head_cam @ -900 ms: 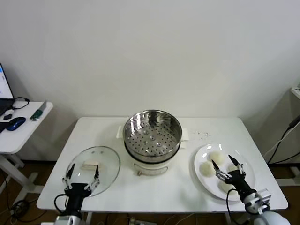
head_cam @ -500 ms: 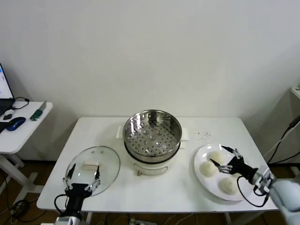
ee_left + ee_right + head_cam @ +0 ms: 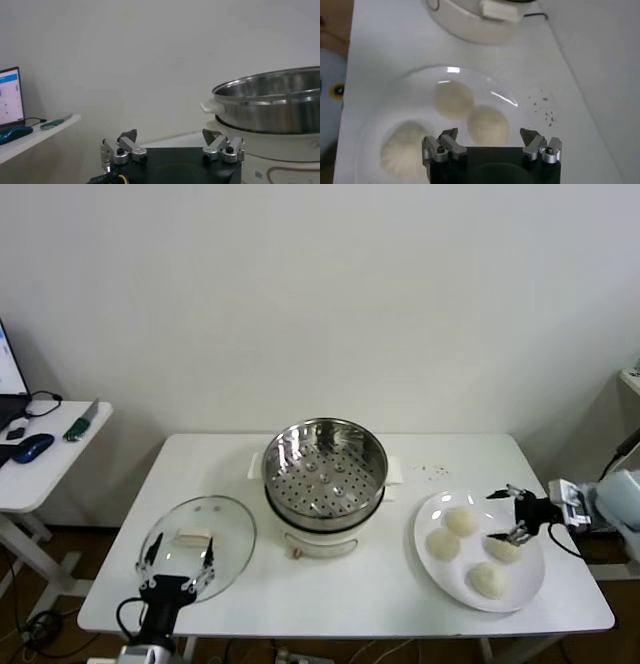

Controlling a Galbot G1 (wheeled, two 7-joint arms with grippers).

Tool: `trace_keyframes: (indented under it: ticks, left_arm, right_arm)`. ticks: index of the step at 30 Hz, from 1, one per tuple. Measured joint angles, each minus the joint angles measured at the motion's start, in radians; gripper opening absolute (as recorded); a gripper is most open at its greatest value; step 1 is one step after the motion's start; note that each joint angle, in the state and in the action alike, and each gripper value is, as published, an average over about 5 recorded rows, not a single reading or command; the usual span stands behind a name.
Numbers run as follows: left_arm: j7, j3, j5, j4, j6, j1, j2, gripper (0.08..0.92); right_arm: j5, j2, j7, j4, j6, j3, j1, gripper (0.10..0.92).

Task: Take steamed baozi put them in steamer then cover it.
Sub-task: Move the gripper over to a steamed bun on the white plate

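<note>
Head view: steamer (image 3: 324,471) empty at table centre; four steamed baozi (image 3: 461,520) on the white plate (image 3: 432,566) to its right; cover (image 3: 199,541) flat on the table to its left. Right gripper (image 3: 507,516) over the plate, fingers spread, holding nothing; left gripper (image 3: 176,572) parked at the near edge, spread.

Left wrist view: jaws apart, steamer (image 3: 280,100) ahead.

Right wrist view: right gripper (image 3: 492,143) empty above a bun; nothing loaded yet, covering still to do.
</note>
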Motion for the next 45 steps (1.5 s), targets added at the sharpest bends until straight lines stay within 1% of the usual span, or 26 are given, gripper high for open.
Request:
trace_keyframes:
  ticks: [8,17,26,41,45]
  left_arm:
    - [0.000,-0.009,-0.006,0.008,-0.001,0.004,0.014,0.823]
    - [0.000,-0.015,-0.011,-0.006,0.006,0.009,0.033,0.823]
    - [0.000,-0.010,-0.008,-0.008,0.012,0.004,0.041,0.823]
    - [-0.001,-0.006,-0.003,-0.001,0.016,0.000,0.045,0.823]
    - [-0.001,-0.002,0.001,0.000,0.016,0.001,0.044,0.823]
  right_arm:
    - [-0.015,0.042,-0.052,-0.118,-0.034,-0.387,0.333,0.823]
    - [-0.043,0.129,-0.069,-0.227,-0.059,-0.622,0.489,0.823]
    - [-0.091,0.219,-0.067,-0.314,-0.059,-0.692,0.515,0.823]
    - [-0.153,0.325,-0.060,-0.412,-0.026,-0.691,0.499,0.823]
    - [-0.163,0.335,-0.066,-0.422,-0.017,-0.688,0.499,0.799]
